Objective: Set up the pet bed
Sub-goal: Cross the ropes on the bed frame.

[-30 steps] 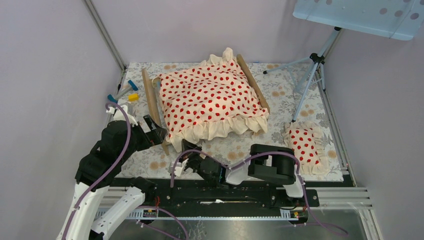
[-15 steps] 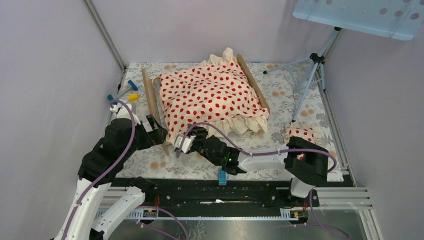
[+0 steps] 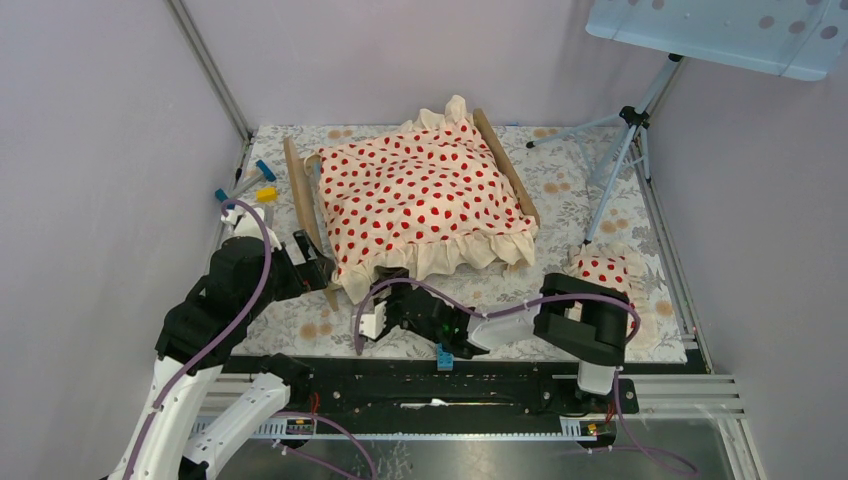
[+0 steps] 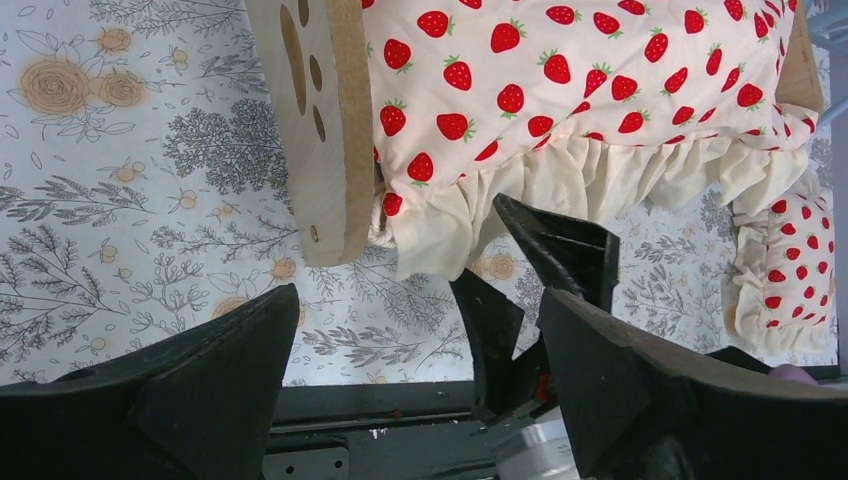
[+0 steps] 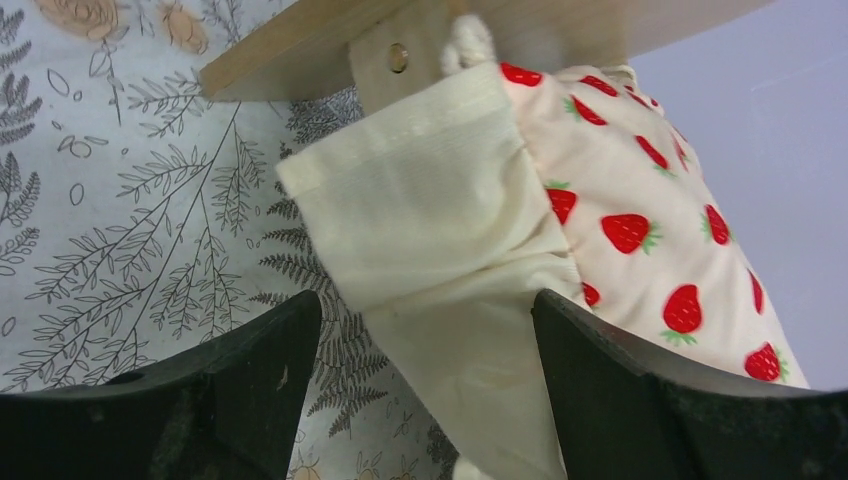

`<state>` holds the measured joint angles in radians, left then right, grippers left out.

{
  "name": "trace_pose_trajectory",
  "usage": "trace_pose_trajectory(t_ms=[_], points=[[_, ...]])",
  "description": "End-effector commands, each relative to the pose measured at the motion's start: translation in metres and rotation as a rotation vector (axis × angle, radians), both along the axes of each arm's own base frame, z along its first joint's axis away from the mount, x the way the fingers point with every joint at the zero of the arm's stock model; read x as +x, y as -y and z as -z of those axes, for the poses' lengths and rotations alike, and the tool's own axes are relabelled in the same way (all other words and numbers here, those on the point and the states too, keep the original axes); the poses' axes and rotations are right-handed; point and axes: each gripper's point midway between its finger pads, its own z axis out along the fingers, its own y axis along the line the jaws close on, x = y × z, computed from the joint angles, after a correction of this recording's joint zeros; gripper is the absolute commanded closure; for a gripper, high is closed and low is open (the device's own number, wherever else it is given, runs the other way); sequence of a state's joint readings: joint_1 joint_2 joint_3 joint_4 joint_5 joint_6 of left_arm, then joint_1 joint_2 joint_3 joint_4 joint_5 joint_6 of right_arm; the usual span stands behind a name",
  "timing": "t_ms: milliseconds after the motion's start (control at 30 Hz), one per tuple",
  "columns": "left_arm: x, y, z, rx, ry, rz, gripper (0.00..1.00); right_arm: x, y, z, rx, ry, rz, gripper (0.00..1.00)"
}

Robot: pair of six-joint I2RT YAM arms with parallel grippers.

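The right pincer (image 3: pixel 388 297), seen clenched a second ago, is now released at the blanket's (image 3: pixel 420 190) frilled 7 o'clock corner, the left pincer (image 3: pixel 310 260) is held released beside the pet bed (image 3: pixel 300 195) mid-table, and the little pillow is left at 5 o'clock.

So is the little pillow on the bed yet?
No, the pillow lies off to the right of the pet bed, apart from it.
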<state>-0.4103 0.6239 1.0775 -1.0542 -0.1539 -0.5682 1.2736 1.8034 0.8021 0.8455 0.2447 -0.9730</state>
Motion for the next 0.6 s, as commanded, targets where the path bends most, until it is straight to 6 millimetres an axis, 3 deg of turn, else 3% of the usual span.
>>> trace_pose_trajectory(t_ms=[0,100,200,400,567], points=[[0.004,-0.002,-0.016,0.005,0.051,-0.001,0.01,0.008,-0.022,-0.022,0.032,0.122,-0.015,0.16],[0.004,-0.003,-0.017,0.009,0.054,-0.003,0.01,0.017,-0.025,-0.029,0.059,0.179,0.032,0.18],[0.003,-0.005,-0.015,0.013,0.051,-0.007,0.01,0.02,-0.027,-0.038,0.098,0.192,0.063,0.28],[0.003,-0.005,-0.016,0.013,0.051,-0.008,0.01,0.008,-0.028,-0.052,0.164,0.071,0.041,0.55],[0.004,-0.004,-0.013,0.016,0.046,-0.007,0.01,-0.005,-0.029,-0.057,0.211,-0.07,0.011,0.88]])
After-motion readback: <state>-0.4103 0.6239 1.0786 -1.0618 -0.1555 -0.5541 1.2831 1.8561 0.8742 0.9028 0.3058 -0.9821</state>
